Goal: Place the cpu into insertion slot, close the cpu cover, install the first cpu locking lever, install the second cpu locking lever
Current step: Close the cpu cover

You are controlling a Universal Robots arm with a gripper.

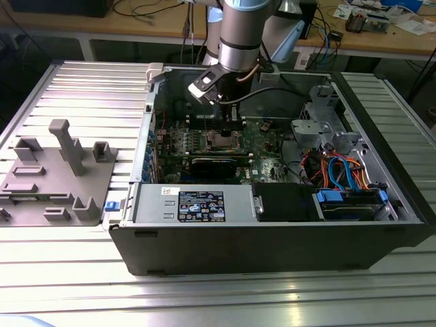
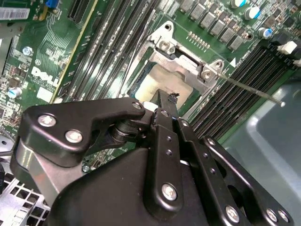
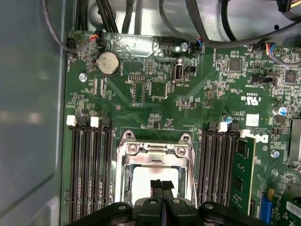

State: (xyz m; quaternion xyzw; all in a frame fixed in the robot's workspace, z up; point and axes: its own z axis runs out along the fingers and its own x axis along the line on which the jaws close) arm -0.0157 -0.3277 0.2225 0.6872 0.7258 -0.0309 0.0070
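Gripper [image 3: 162, 184] is down inside the open pc case [image 1: 272, 238], over the middle of the motherboard [image 3: 155, 99], right above the insertion slot [image 3: 128, 136]. The two fingers are pressed flat together with only a seam between them and nothing held. In both wrist views the fingertips [image 2: 164, 100] sit over the near edge of the cpu; contact can't be confirmed.

The cpu [image 3: 141, 181] is seated in the slot, lying flat with its pale silver top up. It's square, with edges parallel to the memory slots [image 3: 89, 169] on either side.

The cpu cover [image 3: 155, 151] lies down over it, and the chip shows through the window. The frame's long axis looks parallel to the memory slots. Its end with two screws points toward the coin cell [image 3: 109, 62] and the cabled edge of the board.

In the second wrist view one locking lever [image 2: 249, 89] is visible as a thin straight rod. It starts at the cover's screwed corner and runs out diagonally over the neighbouring memory slots, with its free tip near the grey case wall. It stands out from the frame rather than tucked against it. The other lever can't be made out reliably.

A green memory module [image 3: 244, 174] stands in the slot bank on the far side of the socket from the case wall.

In the exterior view the arm [image 1: 238, 41] comes straight down into the case. A grey fixture tray [image 1: 54, 177] sits on the table to the exterior view's left, well apart.
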